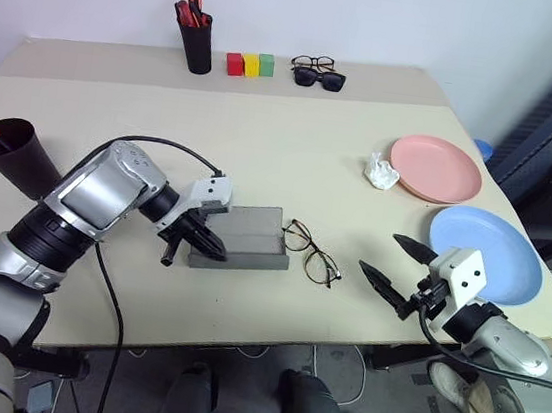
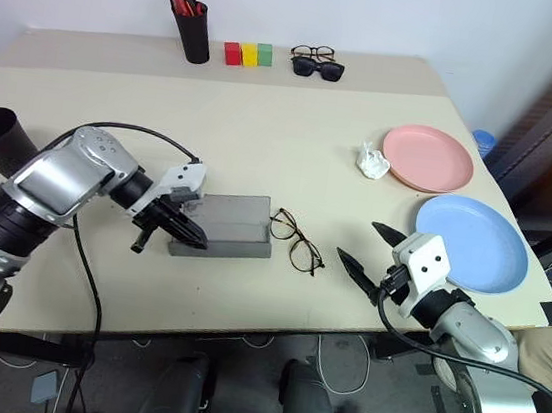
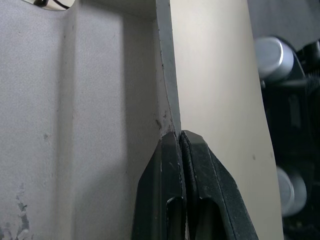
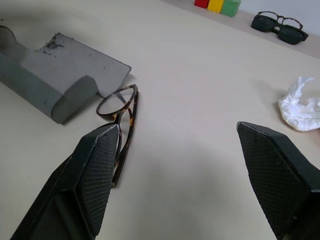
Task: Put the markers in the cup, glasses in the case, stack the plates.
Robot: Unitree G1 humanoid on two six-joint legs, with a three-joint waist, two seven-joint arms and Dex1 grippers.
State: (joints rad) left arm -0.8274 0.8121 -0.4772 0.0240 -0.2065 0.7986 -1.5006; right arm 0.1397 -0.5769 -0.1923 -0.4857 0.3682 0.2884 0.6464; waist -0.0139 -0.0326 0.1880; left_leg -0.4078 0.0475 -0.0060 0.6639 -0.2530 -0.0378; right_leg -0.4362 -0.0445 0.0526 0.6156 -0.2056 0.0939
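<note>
Beige table [image 1: 263, 145] bearing two plates, pink [image 1: 436, 168] and blue [image 1: 485, 254]; one grey case [image 1: 242, 238] nipped at its edge by the closed left gripper [image 1: 212, 249]; one cup [image 1: 15, 156]; one glasses [image 1: 311, 253] beside the case; right gripper [image 1: 390, 263] spread wide, empty

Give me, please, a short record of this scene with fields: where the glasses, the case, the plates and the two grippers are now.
glasses: folded on the table, beside the case, touching nothing
case: grey, lid open
left gripper: shut, fingertips at the case's near edge
right gripper: open, empty, held above the table near the glasses
pink plate: lying separately
blue plate: beside it, not stacked
</note>
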